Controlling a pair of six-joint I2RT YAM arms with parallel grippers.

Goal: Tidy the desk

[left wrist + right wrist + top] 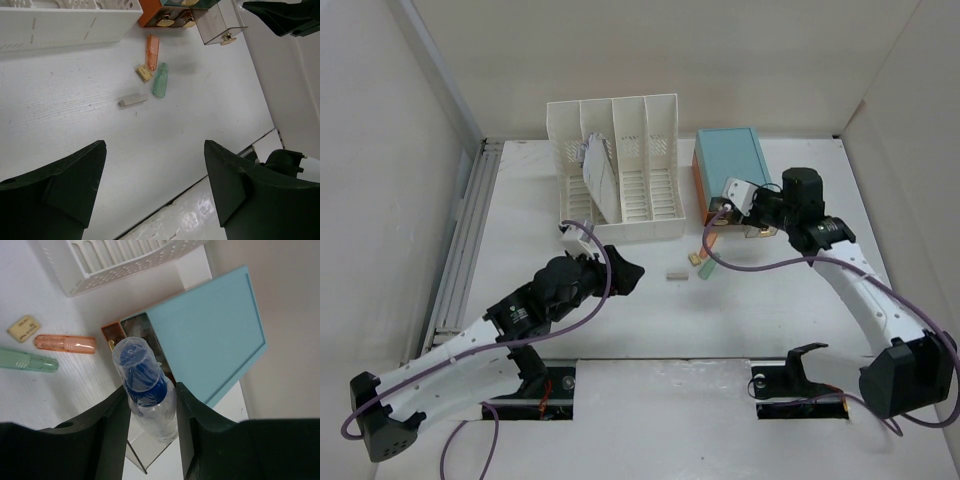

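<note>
The desk [770, 310], a wide white tabletop, fills the overhead view and carries everything else. At its far side stands a white slotted file rack [620, 170] with papers leaning in one slot. Just to the right of it sits a teal drawer box [730, 160].

My right claw [150, 405] hangs at the front of that box, closed on a clear tube with a blue core [142, 380], which is gripped low on its body and points away from the wrist. A clear drawer [220, 22] is pulled out of the box, and in the right wrist view part of it lies under the tube.

My left claw [155, 145] hovers wide open above bare desk, holding nothing.

Loose on the desk in front of the rack and box lie a green tube [160, 80], an orange tube [152, 51], a grey block [133, 100] and a tan tag [144, 72].

I judge the step to be dropping the held tube into the drawer. To do it well, I would centre the tube over the drawer opening and tilt it to lie along the drawer. Then I would lower it inside the walls before opening, without nudging the drawer front. The left claw should keep well apart from the box.
</note>
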